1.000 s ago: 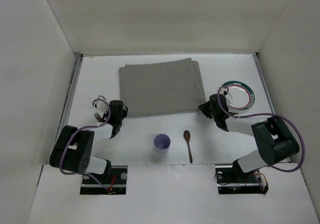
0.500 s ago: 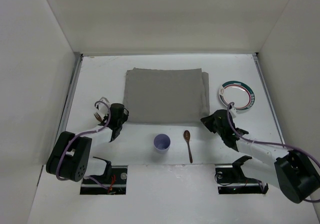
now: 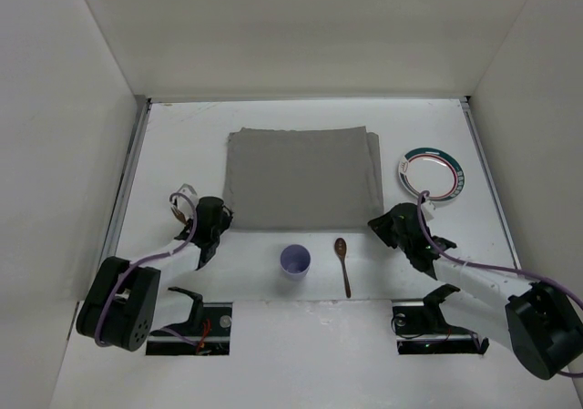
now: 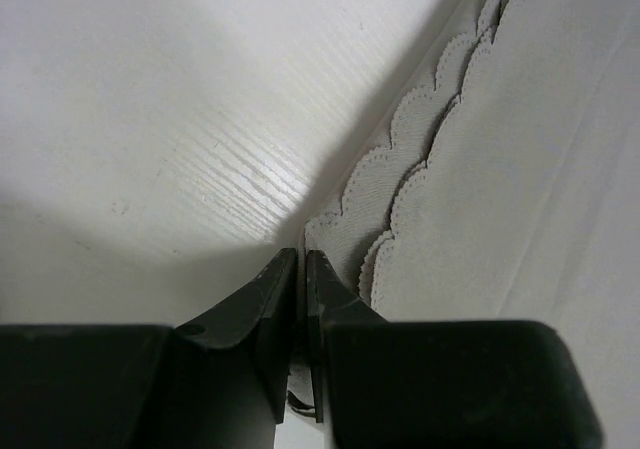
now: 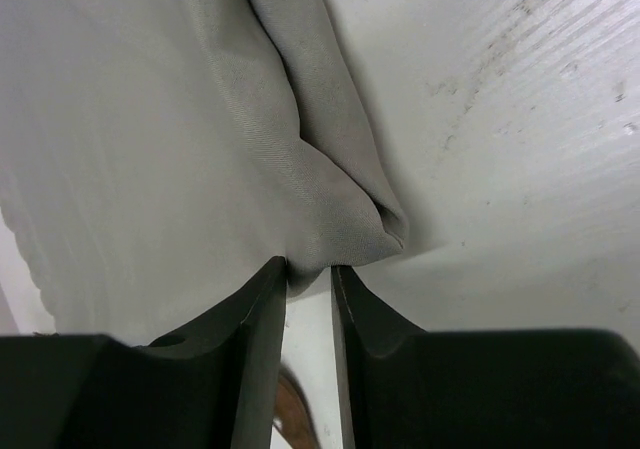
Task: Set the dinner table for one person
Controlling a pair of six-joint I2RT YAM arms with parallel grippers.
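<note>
Dinner table (image 3: 182,136) has its grey mat (image 3: 301,177) laid; left gripper (image 4: 302,259) pinches the near-left corner, right gripper (image 5: 308,264) stands slightly parted. Next, I'd guess: release, fetch the plate (image 3: 430,174).

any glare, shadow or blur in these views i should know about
Top external view: even soft light, sharp, only faint shadows by the cup. Left wrist view: a bright patch on the table beside a dark shadow band along the edge of the mat. Right wrist view: the mat's fold is crisp, the right gripper's fingers dark and soft.
</note>
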